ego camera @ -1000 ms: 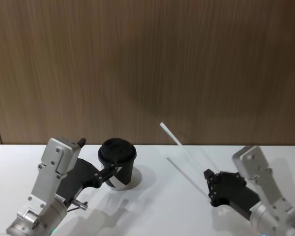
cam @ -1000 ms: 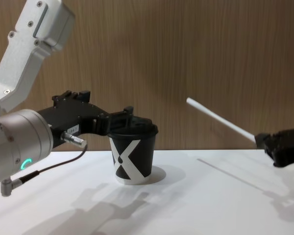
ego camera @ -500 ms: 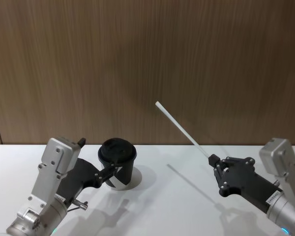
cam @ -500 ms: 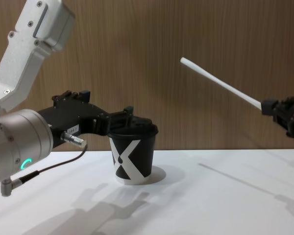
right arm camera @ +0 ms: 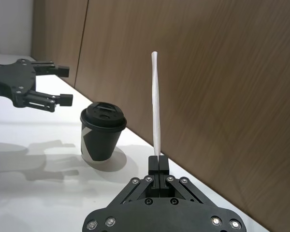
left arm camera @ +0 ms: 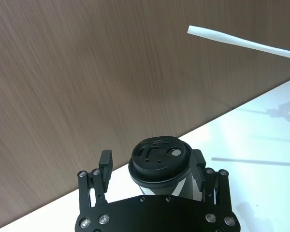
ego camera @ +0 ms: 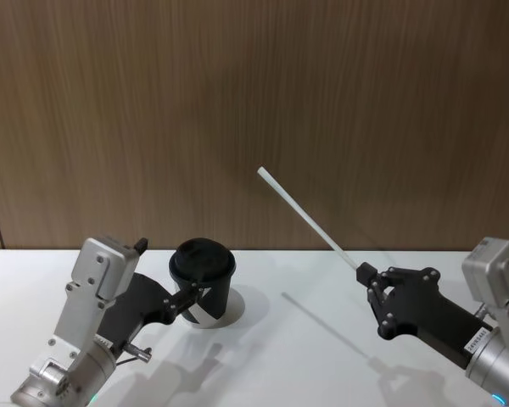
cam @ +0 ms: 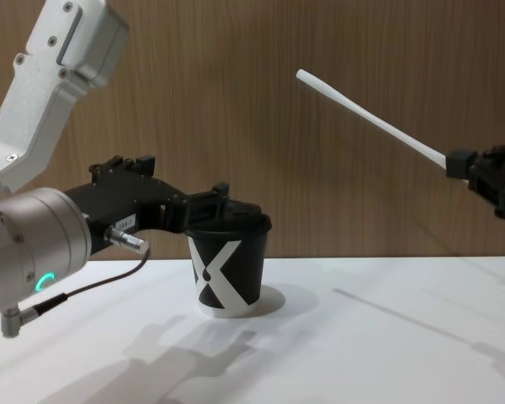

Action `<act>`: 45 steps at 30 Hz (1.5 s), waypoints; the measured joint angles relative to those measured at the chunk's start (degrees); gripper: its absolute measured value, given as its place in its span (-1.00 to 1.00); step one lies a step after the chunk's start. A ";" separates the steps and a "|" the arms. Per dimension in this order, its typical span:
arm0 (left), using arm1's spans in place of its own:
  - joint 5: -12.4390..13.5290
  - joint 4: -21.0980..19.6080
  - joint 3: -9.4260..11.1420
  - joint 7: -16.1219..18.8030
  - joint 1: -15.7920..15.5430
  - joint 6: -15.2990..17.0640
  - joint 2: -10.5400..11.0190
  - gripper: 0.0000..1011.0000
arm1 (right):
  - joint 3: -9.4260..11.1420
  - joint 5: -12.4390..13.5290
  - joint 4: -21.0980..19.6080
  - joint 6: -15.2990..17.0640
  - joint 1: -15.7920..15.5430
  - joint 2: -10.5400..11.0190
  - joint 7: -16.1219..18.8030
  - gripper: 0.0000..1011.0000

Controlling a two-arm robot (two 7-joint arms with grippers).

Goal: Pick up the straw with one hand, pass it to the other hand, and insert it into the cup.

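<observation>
I am holding the straw [ego camera: 310,219] aloft in my right tool [ego camera: 362,273]. Its fingers are pressing tight together on the straw's lower end, as the right wrist view is showing. In the head view the tool is hanging above the table [ego camera: 305,365] at about 4 o'clock of the frame. The straw is slanting away from it toward 10 o'clock, its free end showing against the wood-panelled wall [ego camera: 237,102]. The straw is touching nothing but my tool and is riding well apart from the cup [ego camera: 205,275].

The cup is standing upright on the table, left of centre, at about 9 o'clock from my right tool. Its black lid is on and its white mark is facing the chest camera. My left tool [right arm camera: 61,85] is hovering near the cup, at about 8 o'clock of it in the head view, with its fingers spread wide and gripping nothing. Through the left wrist camera the cup's lid is appearing between the two fingers. From the right wrist camera the fingertips are standing clear of the cup, with a gap between. A green ring [cam: 42,282] is glowing on the silver wrist [cam: 34,244] behind the left tool, and a dark cable [cam: 84,284] is trailing from it just over the table.
</observation>
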 joint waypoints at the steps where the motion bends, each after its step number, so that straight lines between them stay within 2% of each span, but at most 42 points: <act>1: 0.00 0.00 0.00 0.00 0.00 0.00 0.00 0.98 | -0.06 0.26 -0.08 -0.24 -0.03 0.11 0.22 -0.99; 14: 0.00 0.00 0.00 0.00 0.00 0.00 0.00 0.98 | -0.68 2.19 -0.92 -1.99 -0.30 0.49 1.55 -0.99; 33: -0.31 -0.27 -0.05 -0.91 -0.41 0.54 -0.03 0.98 | -1.25 3.11 -1.51 -2.87 -0.41 0.57 1.93 -0.99; 41: -3.21 -1.01 -0.29 -4.51 -2.21 3.33 -0.45 0.98 | -1.31 3.23 -1.58 -2.98 -0.43 0.57 1.98 -0.99; 45: -6.17 -1.28 -0.77 -7.23 -3.44 5.90 -1.15 0.98 | -1.33 3.27 -1.60 -3.01 -0.43 0.57 2.00 -0.99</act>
